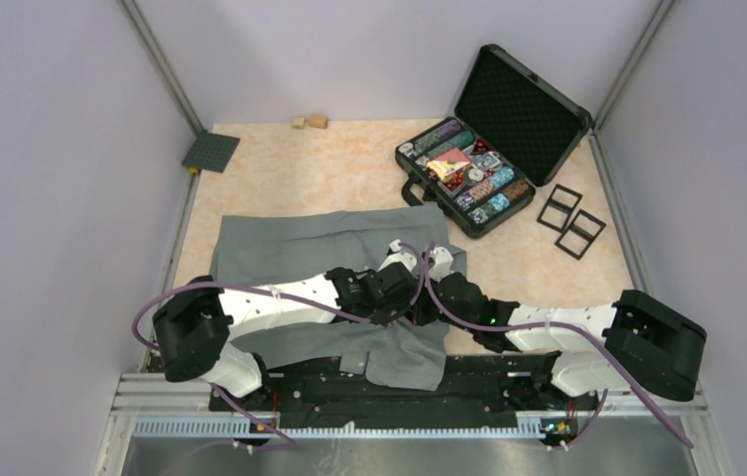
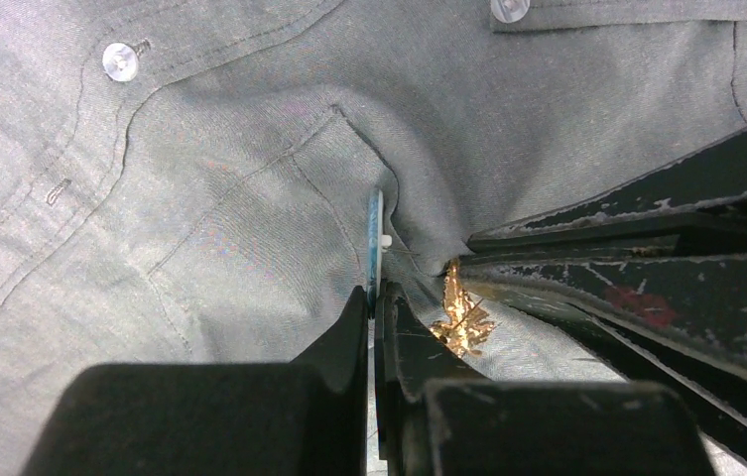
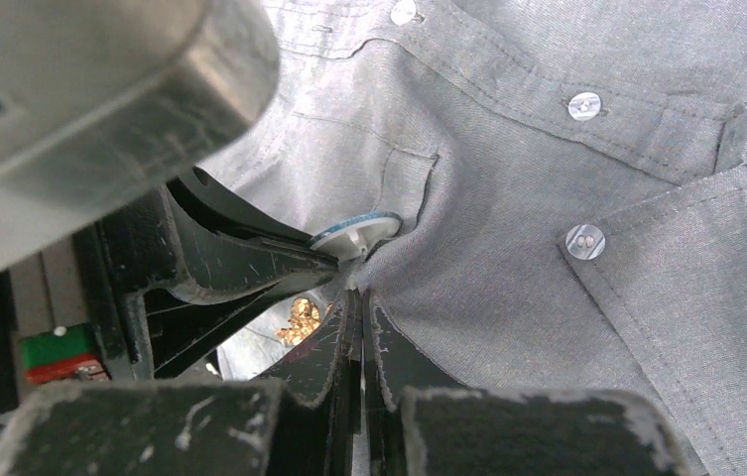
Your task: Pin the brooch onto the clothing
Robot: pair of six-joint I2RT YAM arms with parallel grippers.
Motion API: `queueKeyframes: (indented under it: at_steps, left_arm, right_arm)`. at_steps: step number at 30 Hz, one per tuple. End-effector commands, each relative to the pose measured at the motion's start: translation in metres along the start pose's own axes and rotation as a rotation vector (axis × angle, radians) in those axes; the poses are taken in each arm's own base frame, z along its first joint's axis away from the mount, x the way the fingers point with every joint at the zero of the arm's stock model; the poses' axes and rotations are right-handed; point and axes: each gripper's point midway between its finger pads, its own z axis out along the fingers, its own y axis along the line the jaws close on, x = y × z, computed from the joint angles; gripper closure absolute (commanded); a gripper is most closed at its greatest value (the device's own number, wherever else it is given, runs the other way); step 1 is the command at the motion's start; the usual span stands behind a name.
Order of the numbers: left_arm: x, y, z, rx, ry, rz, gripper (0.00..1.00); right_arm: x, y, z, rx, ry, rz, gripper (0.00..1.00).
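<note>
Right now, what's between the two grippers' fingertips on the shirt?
A gold brooch lies on the shirt between the left gripper, pinching a blue-edged disc, and the right gripper; the left wrist view shows it best.

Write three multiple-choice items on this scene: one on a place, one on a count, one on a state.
1. The open case stands on the table: A near left, B far right, C centre.
2. Black square frames beside it: A one, B two, C four.
3. The left gripper is: A wide open, B out of view, C shut on a thin disc.
B, the top view shows it far right; B, two lie side by side; C, it clamps the disc's edge.
</note>
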Motion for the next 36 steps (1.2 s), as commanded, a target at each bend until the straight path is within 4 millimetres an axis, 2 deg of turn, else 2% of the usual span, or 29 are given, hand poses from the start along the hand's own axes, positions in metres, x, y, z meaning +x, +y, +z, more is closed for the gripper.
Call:
queueKeyframes:
  at_steps: [1, 5, 15, 20, 26, 31, 32, 36]
  left_arm:
    - [-0.012, -0.01, -0.005, 0.028, -0.032, -0.003, 1.0]
    - [-0.014, -0.015, -0.005, 0.057, -0.041, -0.012, 1.0]
    - [-0.022, -0.016, -0.012, 0.085, -0.115, -0.084, 1.0]
    - [-0.023, -0.019, -0.015, 0.125, -0.143, -0.137, 1.0]
    - [-0.024, -0.021, -0.014, 0.148, -0.143, -0.179, 1.0]
    - [-0.019, -0.018, -0.009, 0.13, -0.123, -0.183, 1.0]
    - [-0.019, -0.017, -0.009, 0.124, -0.124, -0.187, 1.0]
    - [-0.018, -0.014, -0.007, 0.115, -0.121, -0.203, 1.0]
  right_arm:
    - [-0.02, 0.026, -0.002, -0.093, -0.076, -0.013, 1.0]
    - [-0.016, 0.031, 0.002, -0.109, -0.058, -0.026, 1.0]
    - [0.008, 0.02, 0.015, -0.09, 0.008, -0.022, 1.0]
    - [0.013, 0.02, 0.017, -0.09, 0.018, -0.026, 1.0]
    - [0.013, 0.023, 0.015, -0.095, 0.018, -0.028, 1.0]
    - [0.0, 0.031, 0.006, -0.103, -0.009, -0.03, 1.0]
    - [-0.004, 0.033, 0.003, -0.103, -0.017, -0.029, 0.98]
    - [-0.023, 0.034, -0.016, -0.09, -0.074, -0.024, 0.74]
